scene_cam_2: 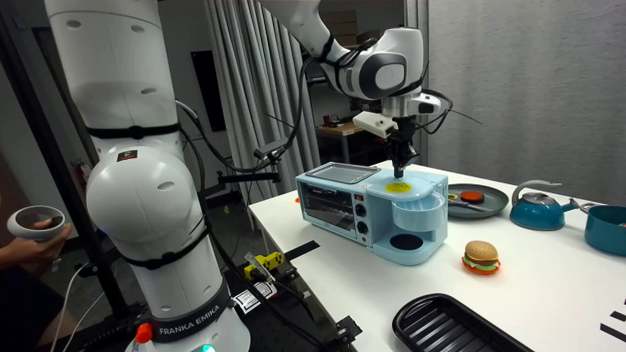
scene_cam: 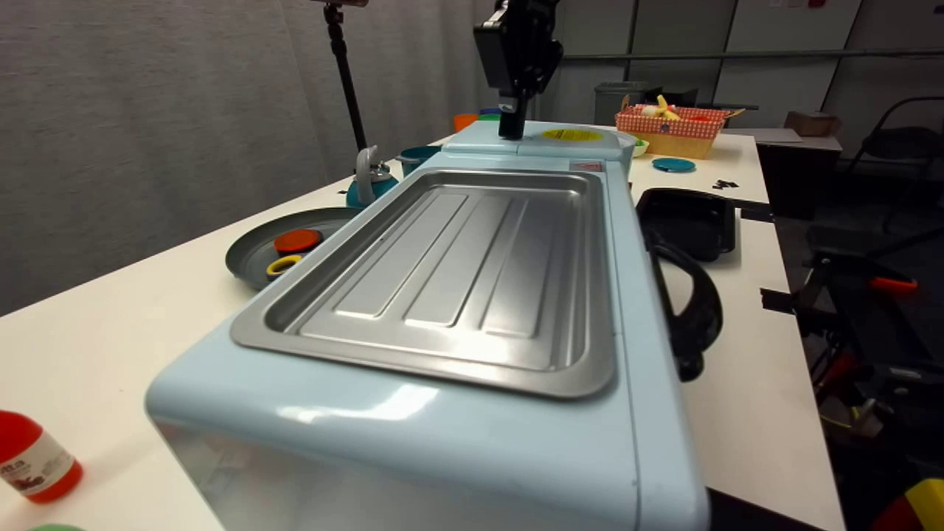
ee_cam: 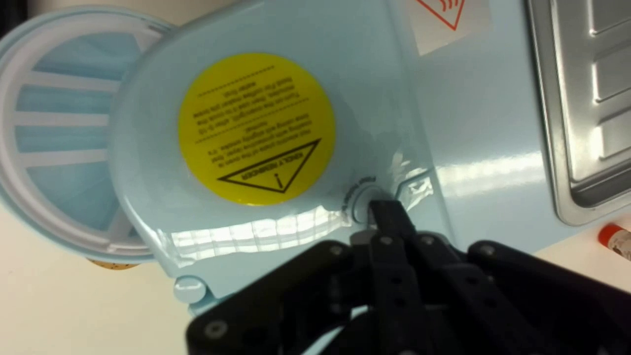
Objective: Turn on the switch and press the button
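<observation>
- Round push button (ee_cam: 363, 203) of the light-blue oven-and-coffee-maker combo (scene_cam_2: 380, 215): it sits on the lid (ee_cam: 360, 113), just beside the yellow "KINDLY REMINDER" sticker (ee_cam: 256, 129), past the sticker's lower right edge in the wrist view.
- Claw (ee_cam: 389, 212): narrow, fingers together, nothing seen between them, the tip pointing down just beside the sticker.
- Deciding relation: the button lies at the tip, its centre slightly to the sticker side. Being round, it has no long axis; a straight downward push, perhaps shifted a touch stickerward, should suit.
- Small red switch (scene_cam_2: 359, 198), probably the one meant: lower left of the sticker in an exterior view, its setting too small to tell.
- Hidden: the tip covers part of the button, so I cannot tell whether it touches or presses; the curved lettering (ee_cam: 353, 189) alongside is blurred.
</observation>
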`<action>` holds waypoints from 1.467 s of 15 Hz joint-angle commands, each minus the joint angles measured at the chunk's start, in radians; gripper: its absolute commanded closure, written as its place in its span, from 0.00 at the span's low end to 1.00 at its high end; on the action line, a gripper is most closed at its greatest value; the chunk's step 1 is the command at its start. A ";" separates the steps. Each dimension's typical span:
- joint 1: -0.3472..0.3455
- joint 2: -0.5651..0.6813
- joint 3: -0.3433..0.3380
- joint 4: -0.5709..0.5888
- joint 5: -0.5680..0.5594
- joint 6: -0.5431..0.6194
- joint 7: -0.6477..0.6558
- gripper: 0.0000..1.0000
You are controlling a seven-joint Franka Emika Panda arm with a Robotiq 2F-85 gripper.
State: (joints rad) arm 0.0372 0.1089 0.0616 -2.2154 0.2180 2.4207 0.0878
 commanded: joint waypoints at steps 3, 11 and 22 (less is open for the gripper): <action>0.009 0.016 0.013 -0.053 0.046 0.036 -0.037 1.00; 0.030 -0.053 0.002 -0.070 -0.121 -0.014 0.076 1.00; 0.068 -0.279 0.071 -0.205 -0.364 -0.008 0.207 1.00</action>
State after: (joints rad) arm 0.0982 -0.0719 0.1168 -2.3636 -0.0944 2.4181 0.2612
